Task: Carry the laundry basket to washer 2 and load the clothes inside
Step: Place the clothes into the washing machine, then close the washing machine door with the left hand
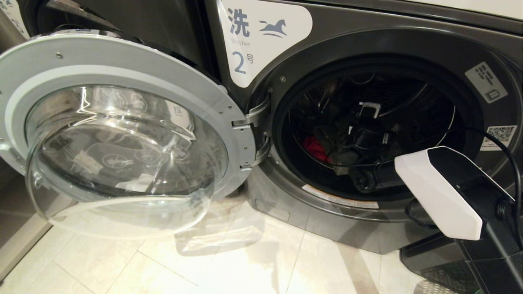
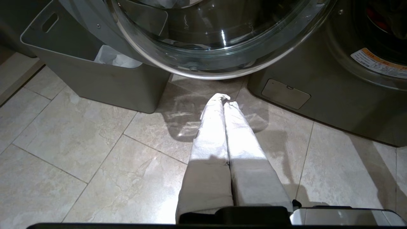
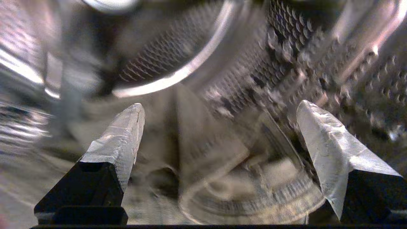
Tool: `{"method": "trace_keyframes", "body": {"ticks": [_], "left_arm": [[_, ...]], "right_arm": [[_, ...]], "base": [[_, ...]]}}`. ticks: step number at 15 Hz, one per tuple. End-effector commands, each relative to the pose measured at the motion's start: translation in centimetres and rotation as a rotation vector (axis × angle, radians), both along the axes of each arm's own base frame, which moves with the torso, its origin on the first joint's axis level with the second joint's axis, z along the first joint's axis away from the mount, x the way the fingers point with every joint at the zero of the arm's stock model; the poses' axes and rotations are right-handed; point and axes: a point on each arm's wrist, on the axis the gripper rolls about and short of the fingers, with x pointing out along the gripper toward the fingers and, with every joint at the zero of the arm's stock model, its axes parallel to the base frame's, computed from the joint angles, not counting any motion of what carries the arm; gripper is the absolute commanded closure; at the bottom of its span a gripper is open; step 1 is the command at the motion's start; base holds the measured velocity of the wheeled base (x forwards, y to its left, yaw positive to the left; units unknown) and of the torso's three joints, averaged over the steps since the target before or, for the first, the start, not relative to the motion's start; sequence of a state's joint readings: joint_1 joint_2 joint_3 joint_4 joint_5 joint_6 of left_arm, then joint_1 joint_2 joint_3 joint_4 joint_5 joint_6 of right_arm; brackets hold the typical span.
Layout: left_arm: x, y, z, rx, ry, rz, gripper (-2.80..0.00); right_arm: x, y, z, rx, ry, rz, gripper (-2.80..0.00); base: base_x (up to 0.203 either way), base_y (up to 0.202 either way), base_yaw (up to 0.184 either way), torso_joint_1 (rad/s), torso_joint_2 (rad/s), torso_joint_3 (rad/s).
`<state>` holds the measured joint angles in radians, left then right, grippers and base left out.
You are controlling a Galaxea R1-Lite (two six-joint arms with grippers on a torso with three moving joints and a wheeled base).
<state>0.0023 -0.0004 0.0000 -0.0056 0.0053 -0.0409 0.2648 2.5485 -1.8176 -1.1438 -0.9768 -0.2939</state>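
Washer 2, dark grey with a white "2" label, stands with its round glass door swung wide to the left. Inside its drum lie the clothes: a pink-red garment beside darker cloth. My right arm reaches into the drum opening. My right gripper is open inside the drum, nothing between its fingers, with a grey-green denim-like garment lying below it. My left gripper is shut and empty, low over the floor tiles below the door's rim. A dark corner of the laundry basket shows at the lower right.
A plain grey bin with a white bag stands on the floor left of the open door, partly under it. Pale floor tiles run in front of the washer. The washer's lower panel is right of my left gripper.
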Motion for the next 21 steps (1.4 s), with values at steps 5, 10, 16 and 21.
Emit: {"method": "trace_keyframes", "body": {"ticks": [5,10,16,21], "left_arm": [[0.0,0.0,0.0,-0.001,0.0,0.002,0.0],[0.0,0.0,0.0,-0.001,0.001,0.002,0.0],[0.0,0.0,0.0,-0.001,0.0,0.0,0.0],[0.0,0.0,0.0,-0.001,0.0,0.002,0.0]], "right_arm": [[-5.2,3.3,1.1,-0.028,0.074,0.185,-2.8],[-14.5,2.5,0.9,-0.046,0.24,0.318,-2.8],[-27.0,-2.4,0.0,-0.092,0.414,0.518,-2.8],[-36.1,-6.4,-4.0,-0.118,0.623,0.647,-2.8]], "base": [[0.0,0.0,0.0,0.0,0.0,0.0],[0.0,0.0,0.0,0.0,0.0,0.0],[0.0,0.0,0.0,0.0,0.0,0.0],[0.0,0.0,0.0,0.0,0.0,0.0]]}}
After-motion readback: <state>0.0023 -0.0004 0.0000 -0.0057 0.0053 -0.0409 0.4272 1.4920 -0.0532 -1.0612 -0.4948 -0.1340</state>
